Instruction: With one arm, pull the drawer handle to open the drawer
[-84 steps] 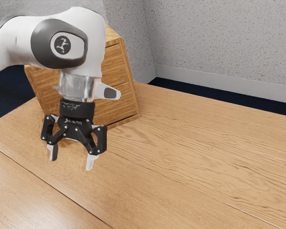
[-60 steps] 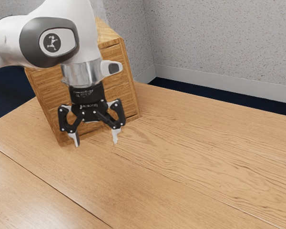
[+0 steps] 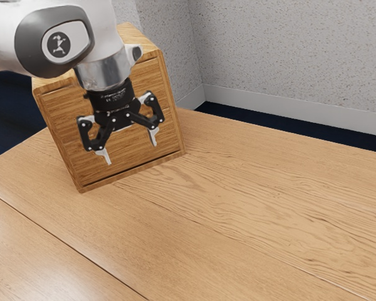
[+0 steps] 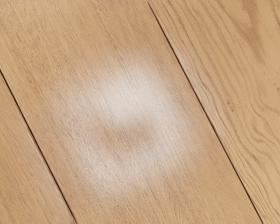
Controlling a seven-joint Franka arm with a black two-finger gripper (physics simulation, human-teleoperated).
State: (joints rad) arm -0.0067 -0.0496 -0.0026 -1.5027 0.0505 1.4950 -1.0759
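Starting at the gripper point(image 3: 130, 146), confirm that its two fingers are spread wide and hold nothing; the fingertips point down toward the table point(image 3: 257, 207). In the exterior view the hand hangs in front of the wooden cabinet point(image 3: 57, 116) and overlaps its front face; whether it touches that face cannot be told. The cabinet stands on the table at the exterior view's left, near the grey wall point(image 3: 288, 44). The drawer point(image 3: 138, 153) sits in this cabinet, and its front looks flush with the frame, so treat it as shut. No handle can be made out; the arm may be covering it. The wrist view looks down on bare planks of the table point(image 4: 130, 116), which suggests the hand is over the tabletop, short of the cabinet front.

Judge the step in hand as the approach: no grasp is made. The next move calls for you to turn the hand so the fingers face the drawer front, set them either side of the handle, close on it, then pull straight out along the drawer's travel.
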